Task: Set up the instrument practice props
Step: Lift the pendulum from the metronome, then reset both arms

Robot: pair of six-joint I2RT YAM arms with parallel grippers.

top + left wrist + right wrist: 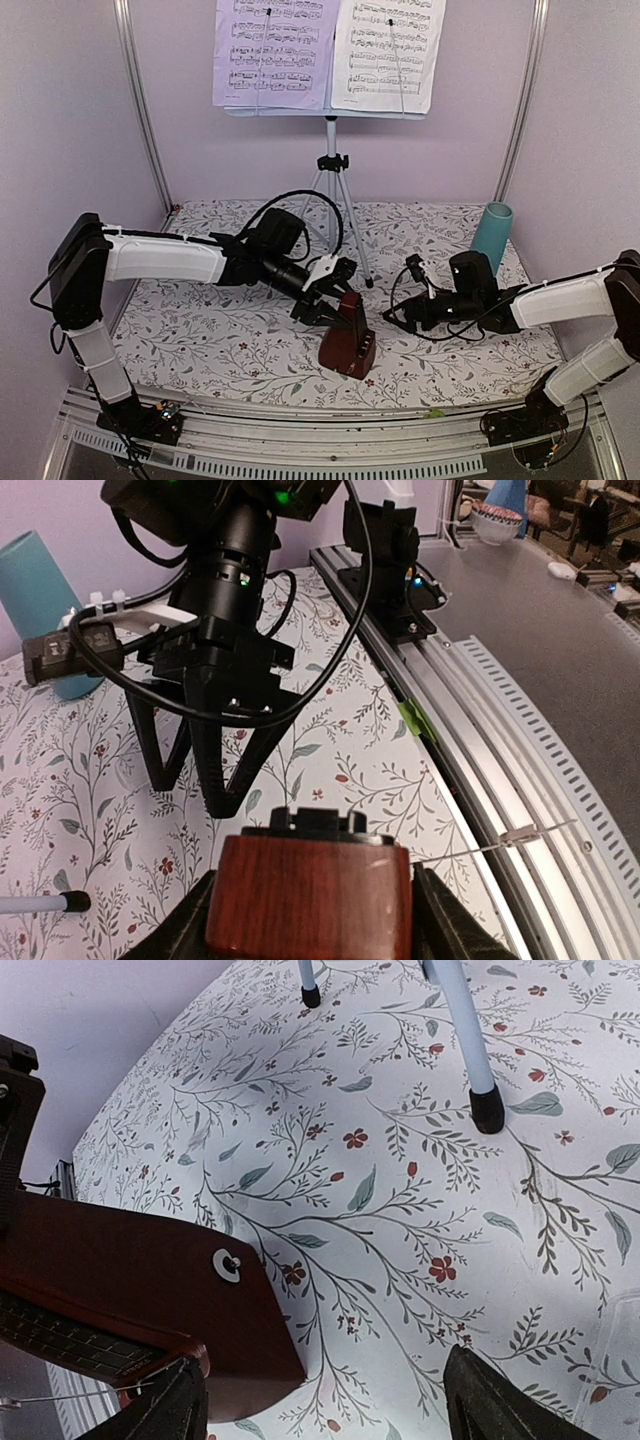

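Lilac walls point(60, 120) and silver posts point(140, 100) box in a counter point(200, 340) covered with a leafy, red-flowered print. Left of centre in the overhead view, the left hand point(335, 300) pinches the top of the metronome point(347, 345). The metronome's base seems to be down on the counter in the lower middle, near the front rail point(320, 445). Placing it looks all but finished, with the release left to do, though I cannot tell whether it belongs closer to the stand point(332, 170).

The stand rises at upper centre on its tripod, feet on the counter. Two pages point(275, 50) sit side by side on it, so that part looks done.

Right of centre, the right hand point(405, 295) hovers spread and empty, just beside the metronome and pointing at it. A teal cup point(492, 235) stands upright at the far right, well apart from the rest.

The print lies flat with no creases showing. The ridged metal rail runs along the whole front edge.
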